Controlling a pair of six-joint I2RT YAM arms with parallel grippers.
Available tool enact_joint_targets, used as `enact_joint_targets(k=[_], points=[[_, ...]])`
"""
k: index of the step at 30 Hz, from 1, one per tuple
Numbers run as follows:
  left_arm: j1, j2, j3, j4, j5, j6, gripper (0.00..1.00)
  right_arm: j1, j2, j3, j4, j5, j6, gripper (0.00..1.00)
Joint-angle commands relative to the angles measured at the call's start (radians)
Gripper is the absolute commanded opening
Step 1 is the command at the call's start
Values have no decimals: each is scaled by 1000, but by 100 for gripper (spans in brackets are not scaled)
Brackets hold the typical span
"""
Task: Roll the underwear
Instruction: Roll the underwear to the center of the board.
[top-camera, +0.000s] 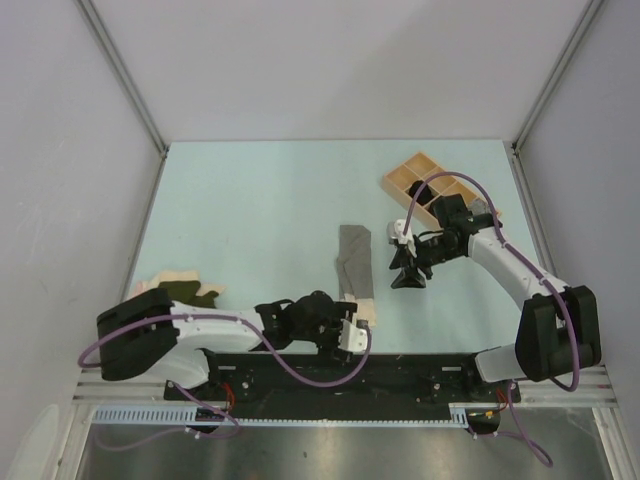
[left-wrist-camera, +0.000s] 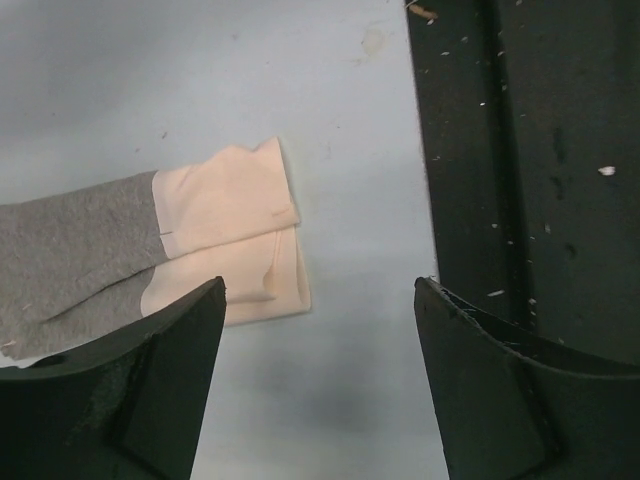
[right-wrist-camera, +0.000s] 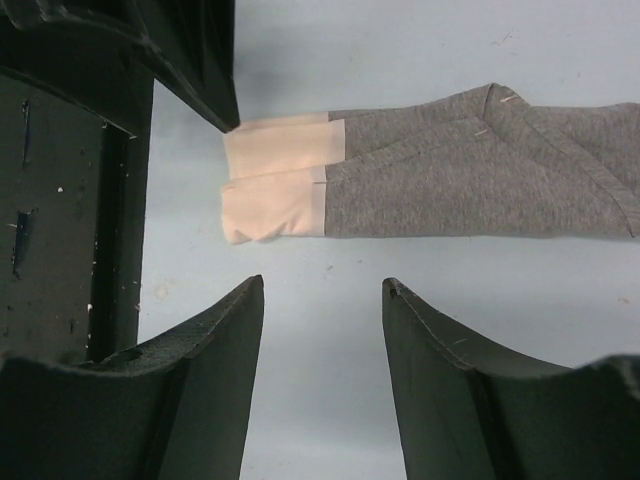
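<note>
The grey underwear (top-camera: 354, 258) lies flat on the worktop (top-camera: 250, 210) as a long, narrow folded strip between your two arms. Its pink-beige waistband (top-camera: 366, 311) is at the near end.

Your left hand (top-camera: 348, 338) hovers just beside that end, jaws apart and holding nothing. In its wrist view the pink-beige waistband (left-wrist-camera: 235, 225) sits ahead of one fingertip (left-wrist-camera: 205, 300), not between the jaws. Your right hand (top-camera: 408, 275) hangs just to the right of the strip, also open and empty, with the grey underwear (right-wrist-camera: 470, 170) lying beyond its fingertips.

Expect a light, limp knit with no stiffness of its own. It will likely bunch and drag on the worktop rather than slide, and the folded layers may peel apart.

The waistband looks like the thickest, firmest edge, so it is probably your best place to pinch and start the roll. Take every layer there, because catching only the top one could pull the fold open.

A pile of underwear (top-camera: 180, 290), beige and olive, lies well apart at the left. The wooden tray (top-camera: 398, 178) stands at the far right.
</note>
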Motion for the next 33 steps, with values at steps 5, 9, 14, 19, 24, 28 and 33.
enact_joint_targets(k=[5, 9, 14, 19, 24, 28, 33], points=[[-15, 133, 95, 112, -91, 93, 76, -4, 12, 15, -47, -47, -55, 55], [-16, 181, 113, 121, -82, 101, 72, -4, 15, 15, -55, -51, -60, 55], [-18, 219, 125, 125, -43, 102, 69, -4, 23, 14, -58, -50, -63, 55], [-20, 251, 137, 135, -46, 110, 69, -4, 31, 15, -62, -53, -66, 55], [-18, 301, 157, 124, -56, 122, 65, -4, 29, 15, -70, -56, -69, 54], [-20, 321, 159, 95, -62, 130, 61, -4, 31, 15, -76, -59, -75, 54], [-20, 327, 147, 52, -54, 135, 52, -6, 31, 15, -81, -62, -79, 54]])
